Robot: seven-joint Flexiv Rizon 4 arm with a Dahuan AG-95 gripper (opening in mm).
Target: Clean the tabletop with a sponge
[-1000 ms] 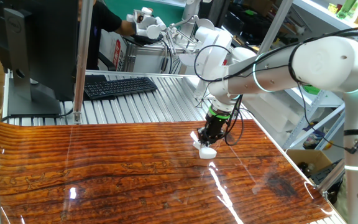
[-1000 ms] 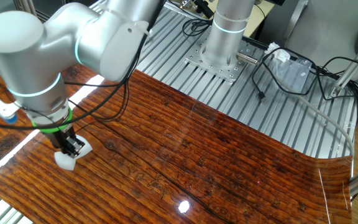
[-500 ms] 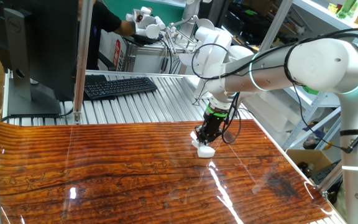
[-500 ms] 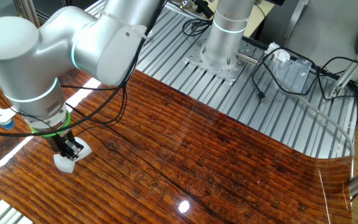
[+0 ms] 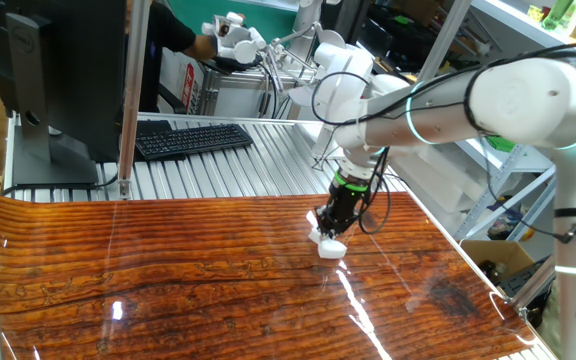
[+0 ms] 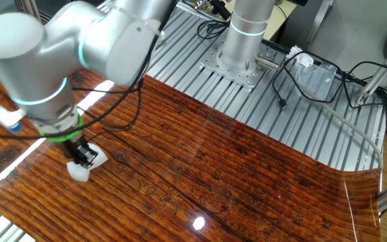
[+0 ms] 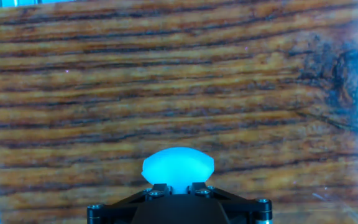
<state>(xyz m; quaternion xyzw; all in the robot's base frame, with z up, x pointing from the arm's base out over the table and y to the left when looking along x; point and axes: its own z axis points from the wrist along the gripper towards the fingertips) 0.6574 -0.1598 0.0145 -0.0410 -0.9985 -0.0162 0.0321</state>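
The pincer (image 5: 329, 236) pinches the sponge (image 5: 330, 246) — pressed onto the tabletop (image 5: 188, 280) — no writing legible.

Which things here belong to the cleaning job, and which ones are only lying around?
For the job:
- sponge, white, held in the gripper and pressed on the wood
- tabletop, glossy reddish-brown wood grain

Just lying about:
- black keyboard on the ribbed metal surface
- dark monitor at the far left
- loose cables near the arm's base
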